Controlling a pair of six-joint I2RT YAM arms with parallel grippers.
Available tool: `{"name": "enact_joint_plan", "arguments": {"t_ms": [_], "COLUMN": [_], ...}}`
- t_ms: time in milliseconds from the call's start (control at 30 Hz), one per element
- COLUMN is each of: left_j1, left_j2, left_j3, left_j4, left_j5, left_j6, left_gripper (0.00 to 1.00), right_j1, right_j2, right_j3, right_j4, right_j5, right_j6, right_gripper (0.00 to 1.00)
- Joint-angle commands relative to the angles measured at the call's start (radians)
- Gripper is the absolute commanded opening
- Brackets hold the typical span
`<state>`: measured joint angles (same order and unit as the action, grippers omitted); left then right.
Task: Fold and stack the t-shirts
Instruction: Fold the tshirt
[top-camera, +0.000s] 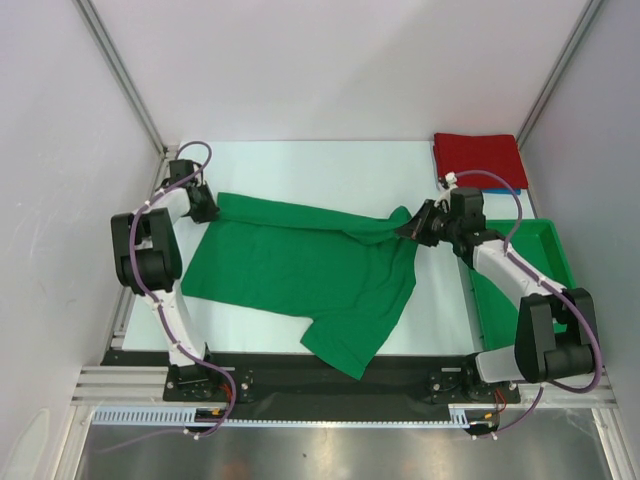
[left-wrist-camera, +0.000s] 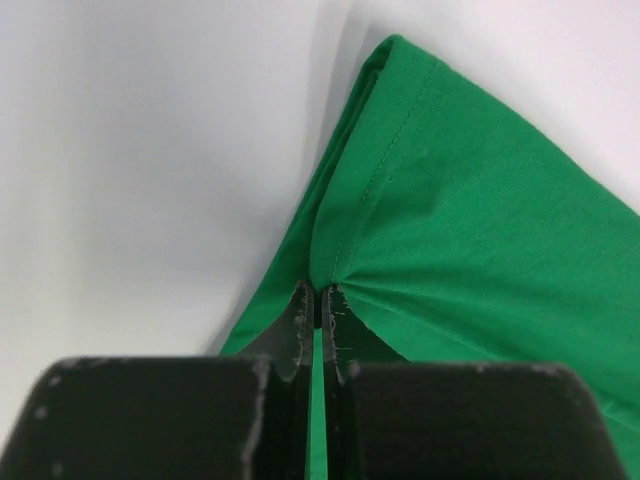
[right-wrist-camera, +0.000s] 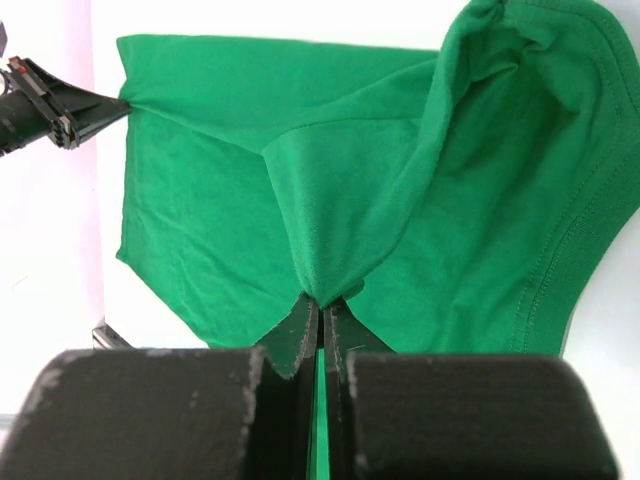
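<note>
Both grippers were clamped on the green t-shirt (top-camera: 300, 265). The left gripper (left-wrist-camera: 318, 300) had its jaws pinched tight on a hemmed corner, with fabric fanning out ahead of it and off to its right. The right gripper (right-wrist-camera: 320, 305) was squeezed shut on a bunched fold, with the collar opening up and to its right. The shirt ran taut between the two, the rest lying on the white table (top-camera: 330, 165) on the near side of them. A folded red t-shirt (top-camera: 478, 155) sat beyond the right gripper. The green bin (top-camera: 555, 250) was under that arm.
</note>
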<state>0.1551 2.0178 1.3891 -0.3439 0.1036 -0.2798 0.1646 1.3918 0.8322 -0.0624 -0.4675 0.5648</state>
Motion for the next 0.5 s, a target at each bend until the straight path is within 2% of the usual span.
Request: {"name": "enact_joint_plan", "arguments": {"t_ms": [0, 467], "left_j1": [0.008, 0.008], "left_j2": [-0.083, -0.042], "left_j3": [0.039, 0.047], "left_j4": [-0.043, -0.041], "left_j5": [-0.045, -0.013], "left_j6": [0.021, 0.025], "left_gripper": [0.0, 0.0], "right_j1": [0.007, 0.03], "right_j2": [-0.043, -0.076], "right_j3": [-0.007, -0.1], "right_j4": [-0.008, 0.033], "right_j5": [0.007, 0.03], "right_j6": [-0.019, 0.041], "right_gripper": [0.0, 0.0]}}
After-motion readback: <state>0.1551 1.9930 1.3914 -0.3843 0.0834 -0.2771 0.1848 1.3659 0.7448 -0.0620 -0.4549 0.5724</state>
